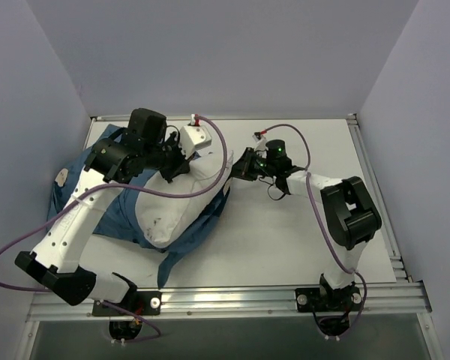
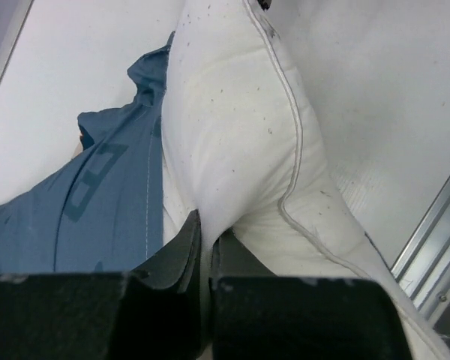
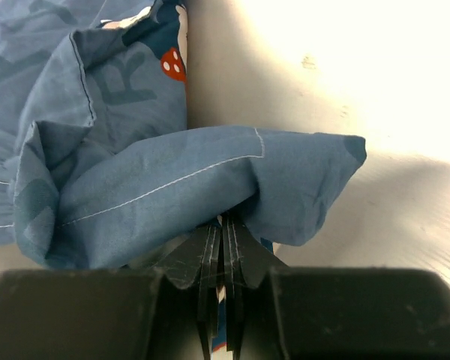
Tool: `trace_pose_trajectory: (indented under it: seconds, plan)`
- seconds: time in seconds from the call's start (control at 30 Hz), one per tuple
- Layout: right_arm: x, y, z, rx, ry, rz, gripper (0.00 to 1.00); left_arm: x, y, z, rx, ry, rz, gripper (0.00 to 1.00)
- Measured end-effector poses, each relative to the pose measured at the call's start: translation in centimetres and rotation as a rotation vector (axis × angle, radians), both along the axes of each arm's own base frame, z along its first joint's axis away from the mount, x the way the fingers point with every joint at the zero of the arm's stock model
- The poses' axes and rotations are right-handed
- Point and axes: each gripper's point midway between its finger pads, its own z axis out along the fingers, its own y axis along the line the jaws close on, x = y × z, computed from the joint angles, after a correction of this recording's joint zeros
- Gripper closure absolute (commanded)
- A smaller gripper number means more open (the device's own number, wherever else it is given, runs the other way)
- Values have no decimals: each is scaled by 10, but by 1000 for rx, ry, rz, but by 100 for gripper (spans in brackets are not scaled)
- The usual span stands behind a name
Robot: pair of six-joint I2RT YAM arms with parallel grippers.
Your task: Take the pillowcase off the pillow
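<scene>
A: Quick, how far along?

B: Partway, I'm guessing. The pillow (image 1: pixel 176 206) is held up left of centre over the table (image 1: pixel 300 240) by the left gripper, with its white middle and right end showing bare. The pillowcase (image 1: pixel 109 214) is bunching around its left end and trailing under its near edge, so it's not off yet.

A: Left gripper?

B: The left gripper (image 2: pixel 206 232) is pressing its fingers together, pinching white pillow cloth just beside the piped seam.

A: Right?

B: The right gripper (image 3: pixel 223 225) is clamping tight on a fold of blue pillowcase at the pillow's right end.

A: What's remaining?

B: I'm judging the two grips need drawing apart until the case slips clear of the left end.
</scene>
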Motion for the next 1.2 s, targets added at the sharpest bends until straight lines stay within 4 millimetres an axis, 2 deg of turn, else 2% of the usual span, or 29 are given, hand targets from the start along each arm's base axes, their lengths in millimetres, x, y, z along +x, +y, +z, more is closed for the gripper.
trace_pose_trajectory:
  seconds: [0.03,0.07,0.1,0.13,0.2,0.23,0.27,0.33,0.43,0.5,0.53,0.6,0.67,0.7,0.8,0.87,1.07,1.2]
  plan:
    - [0,5,2,-8,-9,8,100,2,-2,3,-18,12,14,98]
    - [1,9,5,-20,-20,12,93,3,-4,5,-34,26,26,98]
    - [3,13,10,-35,-31,14,80,5,-6,6,-50,41,38,98]
    - [5,15,14,-43,-38,11,56,7,-9,6,-64,58,48,98]
    - [14,8,25,-81,-59,-23,39,14,-15,4,-85,79,70,98]
    - [18,-2,32,-102,-66,-47,23,19,-17,2,-91,87,84,98]
    - [21,-14,41,-123,-73,-79,17,26,-21,-2,-97,92,97,98]
    - [30,-46,64,-165,-104,-157,14,41,-28,-11,-103,102,122,98]
    - [37,-92,110,-217,-194,-274,12,64,-42,-30,-105,136,162,98]
    - [28,-107,138,-234,-254,-312,11,79,-51,-40,-112,156,186,98]
    - [19,-107,148,-232,-275,-306,11,87,-55,-45,-115,162,198,98]
    - [-1,-96,164,-213,-311,-279,10,99,-61,-52,-122,169,223,98]
    - [-25,-74,172,-177,-328,-229,7,107,-65,-57,-128,174,245,98]
    - [-39,-59,172,-160,-326,-192,1,111,-67,-57,-133,174,258,98]
    - [-74,-15,167,-120,-300,-84,0,119,-70,-56,-147,170,281,98]
    - [-92,6,157,-113,-270,-30,0,121,-71,-55,-153,168,291,98]
    - [-102,23,119,-145,-178,-10,0,123,-71,-53,-161,166,310,98]
    - [-110,41,100,-162,-151,35,0,123,-71,-52,-162,165,312,98]
